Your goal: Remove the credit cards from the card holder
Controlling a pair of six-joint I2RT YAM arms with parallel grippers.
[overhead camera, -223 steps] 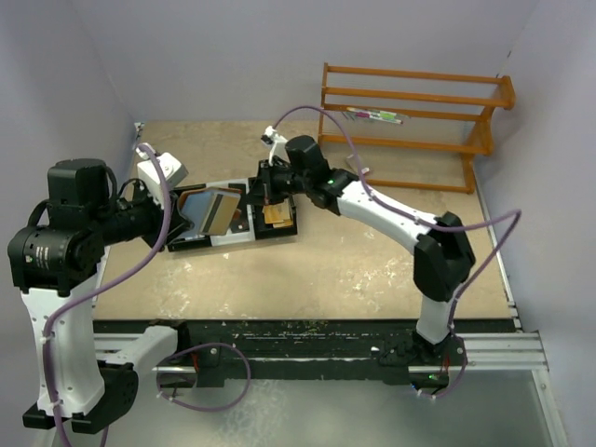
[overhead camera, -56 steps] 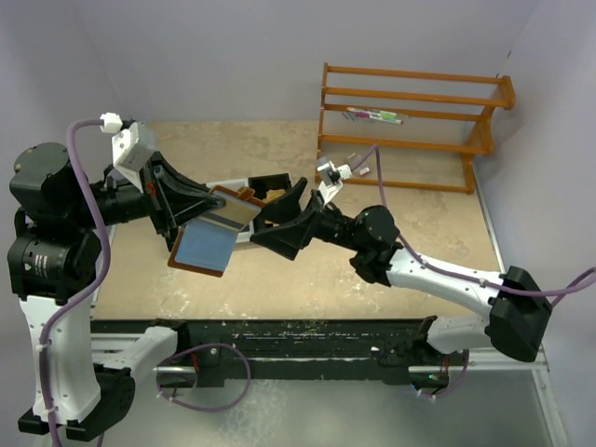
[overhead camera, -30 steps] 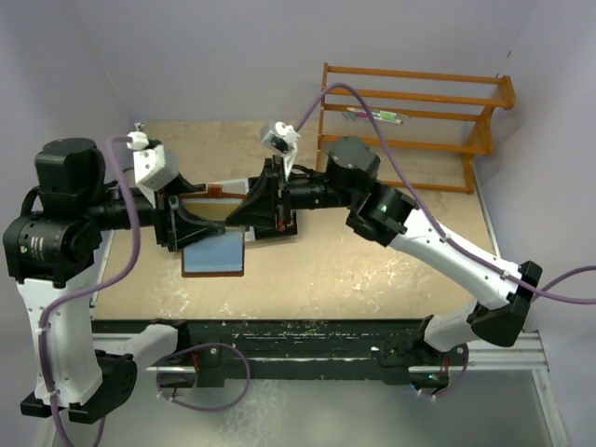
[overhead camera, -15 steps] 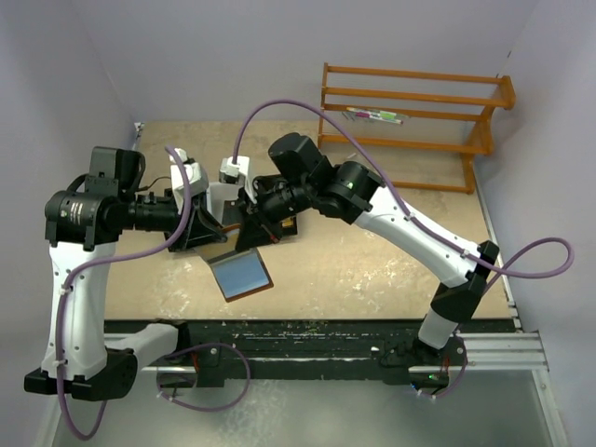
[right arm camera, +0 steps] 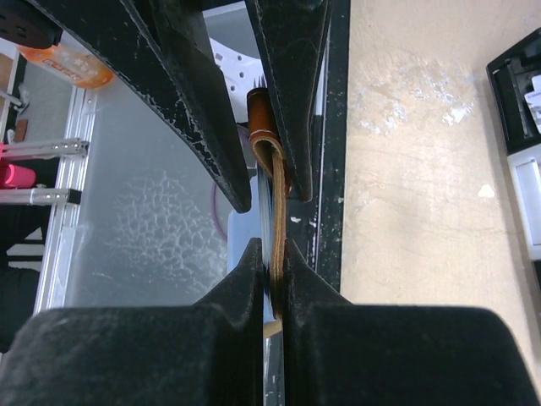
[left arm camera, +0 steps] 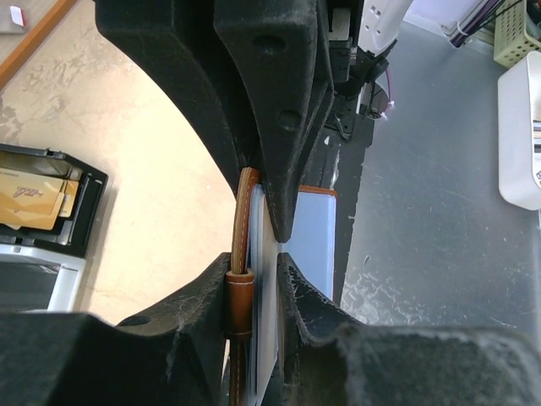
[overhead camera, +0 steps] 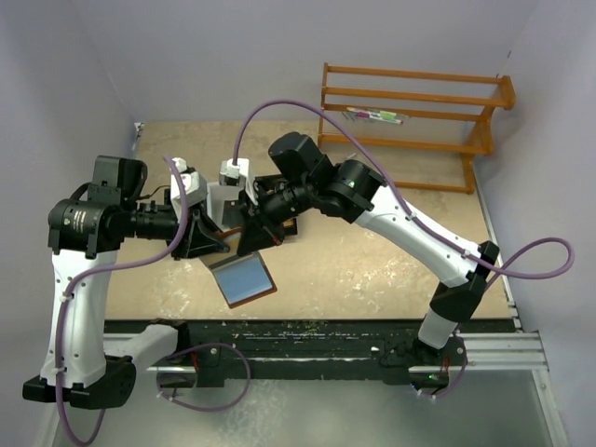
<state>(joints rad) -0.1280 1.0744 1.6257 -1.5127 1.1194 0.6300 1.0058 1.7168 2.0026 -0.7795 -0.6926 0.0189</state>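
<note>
The card holder (overhead camera: 244, 279) is brown leather with a light blue inner face turned up. It hangs in the air above the table's front part, held by both grippers. My left gripper (overhead camera: 218, 250) is shut on its left edge; in the left wrist view the left gripper (left arm camera: 254, 272) clamps the brown leather edge (left arm camera: 243, 220) and a pale blue sheet. My right gripper (overhead camera: 250, 242) is shut on its right edge; in the right wrist view the right gripper (right arm camera: 270, 254) clamps leather (right arm camera: 272, 182) and a blue layer. I cannot tell the credit cards from the lining.
A black-and-white tray (overhead camera: 287, 226) with orange-yellow pieces (left arm camera: 32, 196) lies behind the grippers, mostly hidden by the right arm. An orange wooden rack (overhead camera: 414, 121) stands at the back right. A black rail (overhead camera: 307, 331) runs along the front edge. Walls close both sides.
The card holder was carried forward and right, and the right gripper closed on it. In the last half second it barely moved; the left arm sank slightly.
</note>
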